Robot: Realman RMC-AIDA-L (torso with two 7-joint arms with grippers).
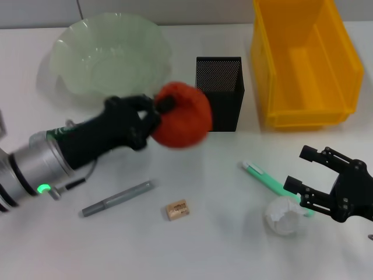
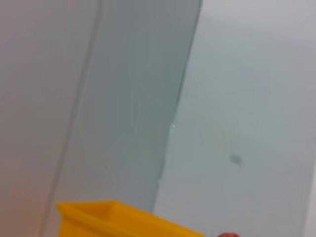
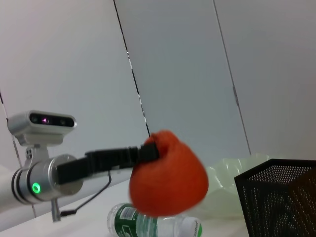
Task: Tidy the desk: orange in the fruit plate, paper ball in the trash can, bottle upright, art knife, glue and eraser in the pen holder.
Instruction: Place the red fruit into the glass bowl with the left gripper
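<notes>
My left gripper [image 1: 165, 109] is shut on the red-orange orange [image 1: 183, 116] and holds it in the air between the pale-green fruit plate [image 1: 111, 55] and the black mesh pen holder [image 1: 220, 93]. In the right wrist view the orange [image 3: 168, 173] hangs from the left gripper [image 3: 148, 152] above the bottle [image 3: 153, 224], which lies on its side. My right gripper [image 1: 300, 169] stands open at the front right, just beside the white paper ball [image 1: 284, 214]. The green-white art knife [image 1: 271, 181], the grey glue stick [image 1: 116, 198] and the tan eraser [image 1: 177, 209] lie on the desk.
The yellow trash can [image 1: 306, 61] stands at the back right, next to the pen holder; a corner of the trash can [image 2: 108, 219] shows in the left wrist view. A grey wall runs behind the desk.
</notes>
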